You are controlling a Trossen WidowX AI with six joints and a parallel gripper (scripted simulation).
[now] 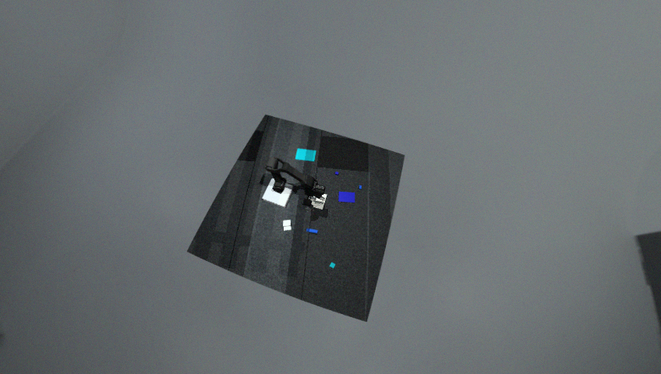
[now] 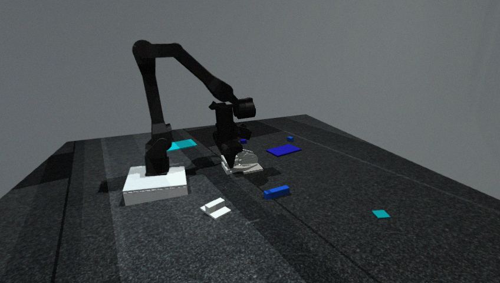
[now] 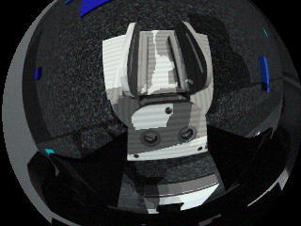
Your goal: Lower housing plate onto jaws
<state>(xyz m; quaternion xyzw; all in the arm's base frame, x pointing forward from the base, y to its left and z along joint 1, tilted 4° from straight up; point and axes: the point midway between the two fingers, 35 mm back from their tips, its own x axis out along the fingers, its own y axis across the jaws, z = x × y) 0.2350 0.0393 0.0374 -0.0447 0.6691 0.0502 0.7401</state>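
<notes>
We log our jaws set wide on the housing plate (image 3: 168,142), which lies at six o'clock of the pale base (image 1: 320,205) (image 2: 255,169) (image 3: 111,61) in wrist view, seating unclear.

We see the cyan rectangle (image 1: 305,154) nearer the table's (image 1: 273,259) top edge than its bottom-right corner.

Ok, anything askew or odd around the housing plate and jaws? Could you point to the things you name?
Nothing plainly wrong. The housing plate (image 3: 181,120) lies at the near end of the two pale jaws (image 3: 131,61) (image 3: 195,58), roughly in line with them; neither looks cracked. The gripper (image 2: 230,165) is right at it. Whether the plate sits fully level and closed, I can't tell.
</notes>
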